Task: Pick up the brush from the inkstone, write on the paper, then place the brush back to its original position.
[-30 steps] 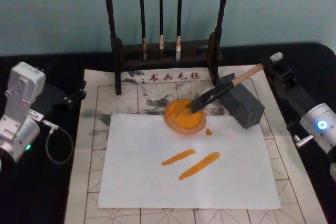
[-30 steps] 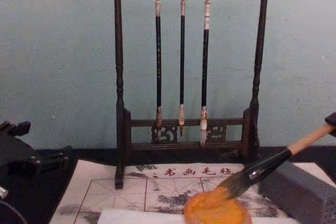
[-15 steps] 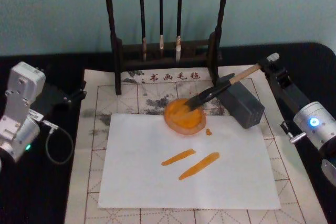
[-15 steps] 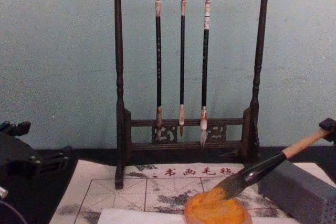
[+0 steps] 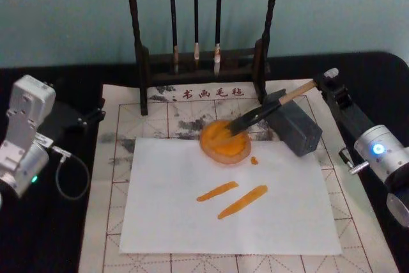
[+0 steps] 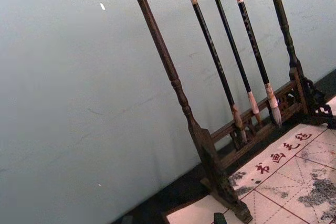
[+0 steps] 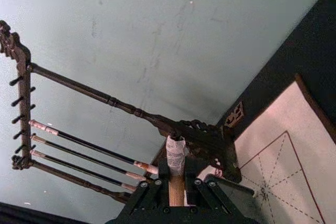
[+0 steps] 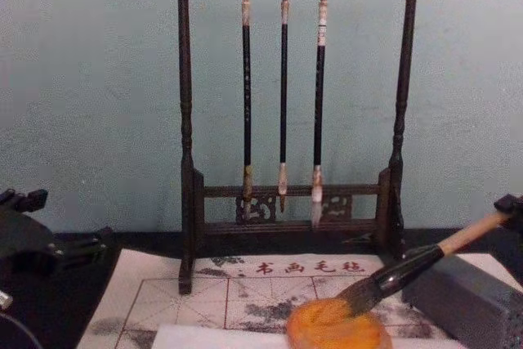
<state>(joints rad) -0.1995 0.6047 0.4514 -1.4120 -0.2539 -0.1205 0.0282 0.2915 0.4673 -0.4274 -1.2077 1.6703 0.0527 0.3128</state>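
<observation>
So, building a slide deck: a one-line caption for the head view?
Right gripper lays the brush across the grey block, bristles in the orange dish, two strokes on the paper.

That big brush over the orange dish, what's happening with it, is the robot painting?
The right gripper holds the brush by the end of its wooden handle, bristles resting in the orange dish and the handle lying across the grey block. The paper already carries two orange strokes, so the writing looks done and the brush is being set back. The left gripper sits idle at the mat's left edge.
</observation>
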